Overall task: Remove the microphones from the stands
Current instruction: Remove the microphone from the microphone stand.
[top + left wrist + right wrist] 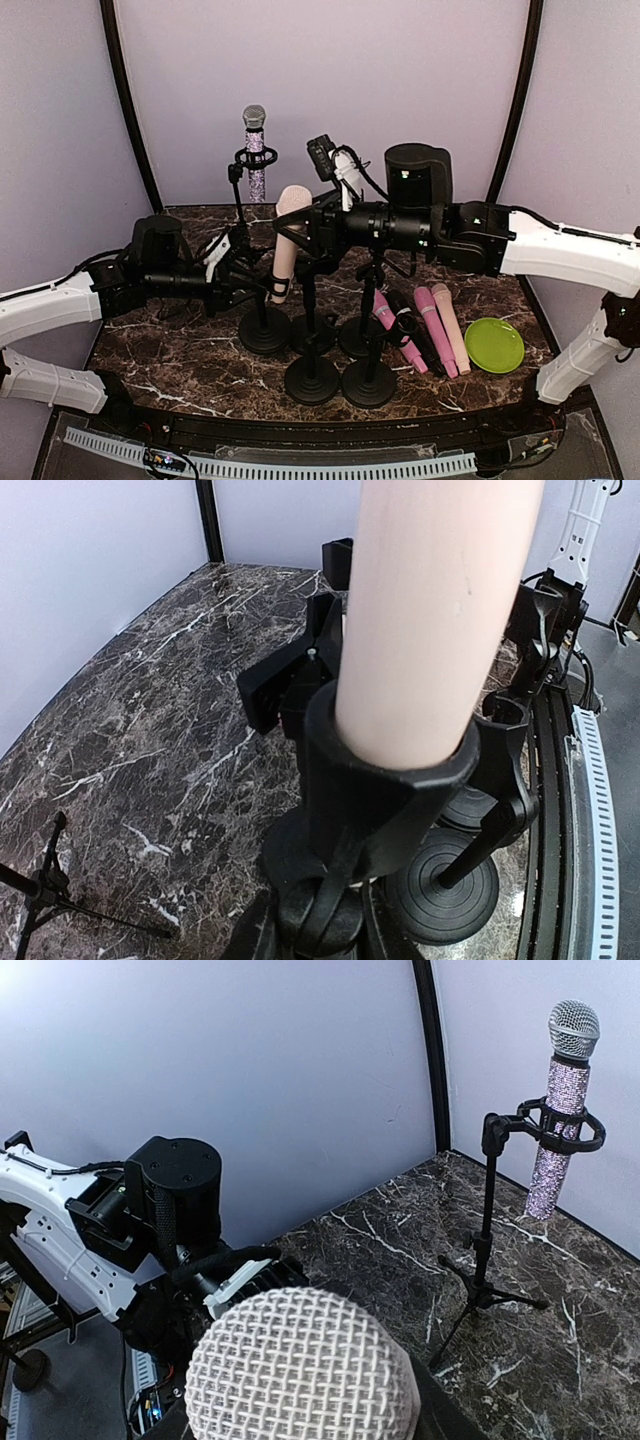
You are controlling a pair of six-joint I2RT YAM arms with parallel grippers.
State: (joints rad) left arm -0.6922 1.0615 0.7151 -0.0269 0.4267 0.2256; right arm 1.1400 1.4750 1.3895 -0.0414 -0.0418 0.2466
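Note:
A pale pink microphone (287,238) stands in the black clip (280,288) of a round-based stand (265,333). My right gripper (308,228) is shut on the microphone's upper body, just under its mesh head. In the right wrist view the head (300,1370) fills the bottom and hides the fingers. My left gripper (250,276) is shut on the stand's stem just below the clip. In the left wrist view the microphone body (430,610) still sits inside the clip (390,780), above my left gripper (335,925).
Several more black round-based stands (312,380) crowd the table's front centre. Pink and black microphones (432,325) lie to their right beside a green plate (494,344). A glittery microphone (255,150) stands on a tripod stand at the back left.

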